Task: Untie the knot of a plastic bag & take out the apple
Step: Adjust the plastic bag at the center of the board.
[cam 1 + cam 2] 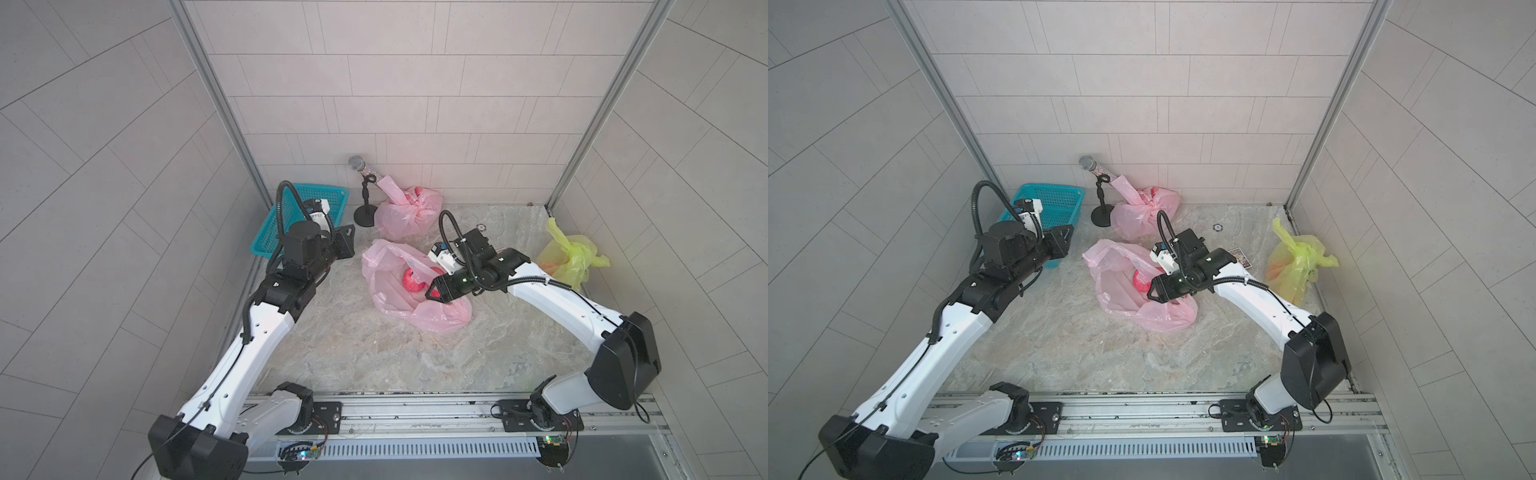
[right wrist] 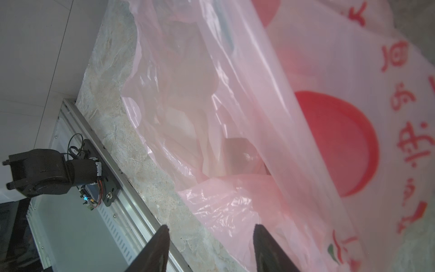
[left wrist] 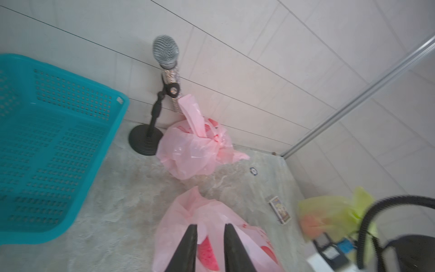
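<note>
- The apple (image 1: 411, 281) lies inside the open pink bag (image 1: 384, 301) on the tabletop (image 1: 353, 353).
- The right tool (image 2: 211, 226) hangs over the bag's mouth, fingers spread.
- The left tool (image 3: 210, 226) hangs near the bag, slightly parted, empty.

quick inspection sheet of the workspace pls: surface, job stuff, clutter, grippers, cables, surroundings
surface: marbled tabletop, no spills seen
job's things: open pink bag at centre, knot undone; apple inside it
clutter: tied pink bag, tied yellow bag, microphone on a stand, teal basket, small card box
grippers: left gripper narrowly open, aimed at the open pink bag; right gripper open over it
cables: black hoses loop above both wrists
surroundings: tiled walls, metal rail in front
</note>
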Available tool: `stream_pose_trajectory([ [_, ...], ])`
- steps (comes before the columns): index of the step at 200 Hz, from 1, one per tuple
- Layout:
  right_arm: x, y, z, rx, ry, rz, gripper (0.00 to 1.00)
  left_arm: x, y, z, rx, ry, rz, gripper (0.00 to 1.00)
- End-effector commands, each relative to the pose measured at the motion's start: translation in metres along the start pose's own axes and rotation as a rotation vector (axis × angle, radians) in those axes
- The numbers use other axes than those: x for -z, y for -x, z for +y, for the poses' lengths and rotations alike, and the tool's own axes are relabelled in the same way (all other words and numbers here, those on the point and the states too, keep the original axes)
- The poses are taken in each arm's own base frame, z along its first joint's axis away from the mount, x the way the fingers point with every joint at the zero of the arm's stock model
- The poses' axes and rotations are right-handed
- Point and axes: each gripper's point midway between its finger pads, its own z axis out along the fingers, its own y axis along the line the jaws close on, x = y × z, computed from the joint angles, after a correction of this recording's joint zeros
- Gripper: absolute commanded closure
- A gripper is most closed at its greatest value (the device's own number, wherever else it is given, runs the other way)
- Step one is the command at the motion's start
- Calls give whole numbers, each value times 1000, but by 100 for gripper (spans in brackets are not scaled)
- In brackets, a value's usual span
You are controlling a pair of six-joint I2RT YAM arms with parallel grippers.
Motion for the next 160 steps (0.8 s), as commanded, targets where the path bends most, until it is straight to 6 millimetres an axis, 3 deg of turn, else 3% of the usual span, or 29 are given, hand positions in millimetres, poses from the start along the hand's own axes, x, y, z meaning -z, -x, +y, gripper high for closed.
stream_pose_trajectory([
  [1,-7,15,6,36,31,5,53,4,-14,-58,-131,-197,42,82],
  [30,-21,38,-27,-10,-55,9,53,-17,-88,-87,-128,-335,285,84],
  [46,-28,53,-55,-63,-103,-17,52,-27,-136,-84,-167,-319,392,84],
  [67,-33,70,-76,-100,-144,-57,53,-41,-185,-78,-208,-300,479,81],
  [101,-39,87,-104,-143,-224,-105,53,-56,-223,-72,-264,-288,524,80],
  [125,-47,91,-126,-197,-271,-120,52,-64,-262,-68,-339,-294,615,78],
  [160,-51,92,-171,-302,-337,-153,51,-58,-309,-65,-438,-362,702,78],
])
